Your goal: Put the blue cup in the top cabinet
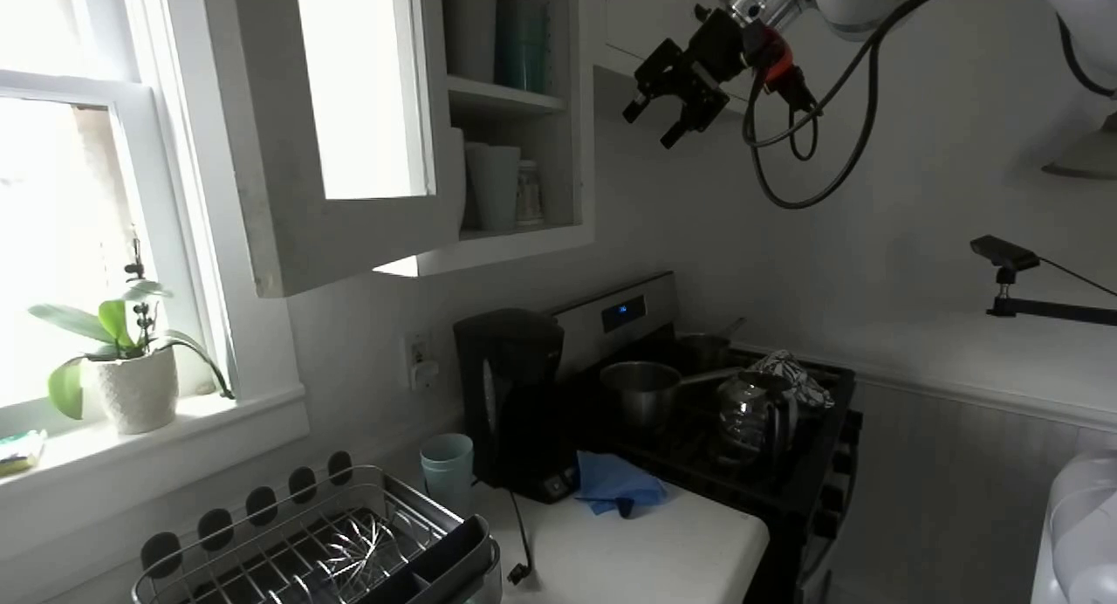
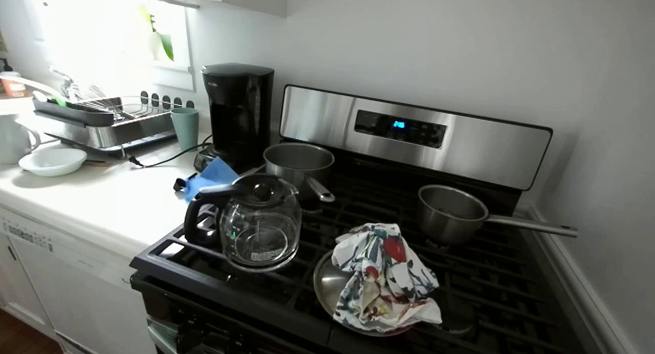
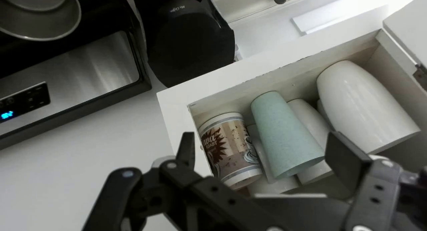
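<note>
On the desk (image 1: 637, 547), between the dish rack (image 2: 112, 134) and the coffee maker (image 1: 515, 399), stands what I take to be the blue cup (image 1: 448, 477), so its lift and placing appear left to do, though the door (image 1: 366, 233) of the top cabinet (image 1: 506, 248) is already open. A similar pale cup (image 3: 283, 134) stands inside the top cabinet; if that is the one meant, the job would look finished. The arm (image 1: 846, 10) hangs high, tilted down near the top cabinet's opening, its fingers (image 3: 186, 151) spread wide, gripping nothing, apart from both cups.
</note>
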